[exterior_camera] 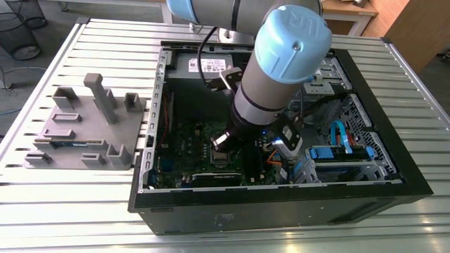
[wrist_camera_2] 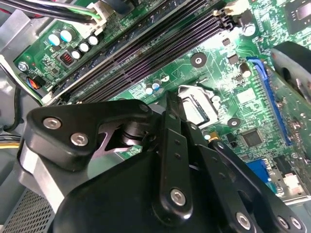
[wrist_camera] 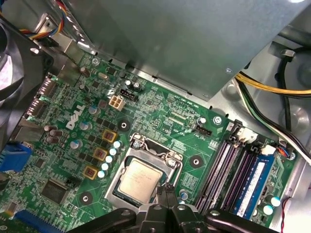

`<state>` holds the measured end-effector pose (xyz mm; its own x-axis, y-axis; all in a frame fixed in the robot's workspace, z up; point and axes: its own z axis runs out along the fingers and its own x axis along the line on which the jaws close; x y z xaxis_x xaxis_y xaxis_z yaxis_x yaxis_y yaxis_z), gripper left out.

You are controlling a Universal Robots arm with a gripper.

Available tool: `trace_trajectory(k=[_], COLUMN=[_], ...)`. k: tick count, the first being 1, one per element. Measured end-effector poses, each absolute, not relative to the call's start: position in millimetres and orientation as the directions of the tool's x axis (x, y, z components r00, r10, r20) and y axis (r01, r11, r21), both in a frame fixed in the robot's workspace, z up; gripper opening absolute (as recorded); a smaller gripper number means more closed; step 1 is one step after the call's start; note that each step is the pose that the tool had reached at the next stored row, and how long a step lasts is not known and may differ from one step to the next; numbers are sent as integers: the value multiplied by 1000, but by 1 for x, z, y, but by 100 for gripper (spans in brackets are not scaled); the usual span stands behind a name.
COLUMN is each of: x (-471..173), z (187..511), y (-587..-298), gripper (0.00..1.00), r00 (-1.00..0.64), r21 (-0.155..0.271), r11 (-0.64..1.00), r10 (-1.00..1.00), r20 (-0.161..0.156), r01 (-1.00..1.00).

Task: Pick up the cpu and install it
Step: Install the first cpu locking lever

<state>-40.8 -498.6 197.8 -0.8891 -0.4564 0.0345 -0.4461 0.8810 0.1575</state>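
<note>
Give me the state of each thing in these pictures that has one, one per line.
cpu: lying flat in its socket on the motherboard.
gripper: shut, empty, tips close by the cpu's edge.
computer case: lying on its side, panel off, inside open.
memory stick: lying in the grey holder outside the case.

- cpu (wrist_camera: pixel 140 178): dull silver top, thin pale rim
- motherboard (wrist_camera: pixel 160 104): green, with gold square parts and pale blue capacitor tops
- memory stick (wrist_camera: pixel 255 187): blue
- gripper (wrist_camera: pixel 165 190): black
- power supply box (wrist_camera: pixel 180 39): plain grey
- arm (exterior_camera: pixel 264 89): grey tube, light blue caps
- computer case (exterior_camera: pixel 281 205): black
- table (exterior_camera: pixel 105 42): silver, ribbed
- parts fixture (exterior_camera: pixel 84 132): flat grey
</note>
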Motion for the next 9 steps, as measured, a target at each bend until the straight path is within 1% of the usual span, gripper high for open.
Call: trace_trajectory(k=[9], x=[-41], z=[194], y=[-503], gripper=[11], r00=[-889], r21=[164], r11=[880], r10=[-457], r20=[31], r01=[-446])
